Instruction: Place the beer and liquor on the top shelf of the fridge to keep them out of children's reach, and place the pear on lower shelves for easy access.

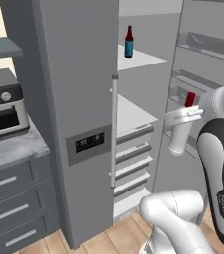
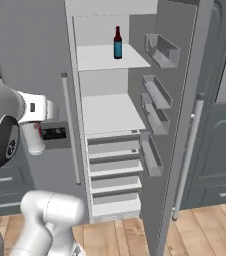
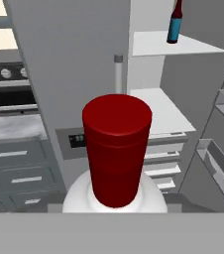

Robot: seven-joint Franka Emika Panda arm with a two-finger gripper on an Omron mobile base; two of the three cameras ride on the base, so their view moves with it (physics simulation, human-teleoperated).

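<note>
The beer (image 1: pixel 129 42) is already standing on the top shelf (image 1: pixel 139 59) of the open fridge (image 1: pixel 79 99), so the liquor (image 1: pixel 179 134) looks to be the step in hand — it is hanging in the air in front of the fridge opening, well below that shelf and out toward the door bins. The pear is not showing up anywhere here.

The gripper (image 1: pixel 186 115) is gripping the liquor around its whitish body, below the shoulder, jaws spread wide on that broad part and the red neck sticking up above. In the hand view the red cap (image 3: pixel 116 149) is looming right in front of the camera, with the beer (image 3: pixel 175 22) up and to the right beyond it.

The next move is probably calling for a lift and a reach inward: raising the bottle until its base is clearing the shelf edge, then carrying it in beside the beer without knocking it — and setting it down upright before letting go.
</note>
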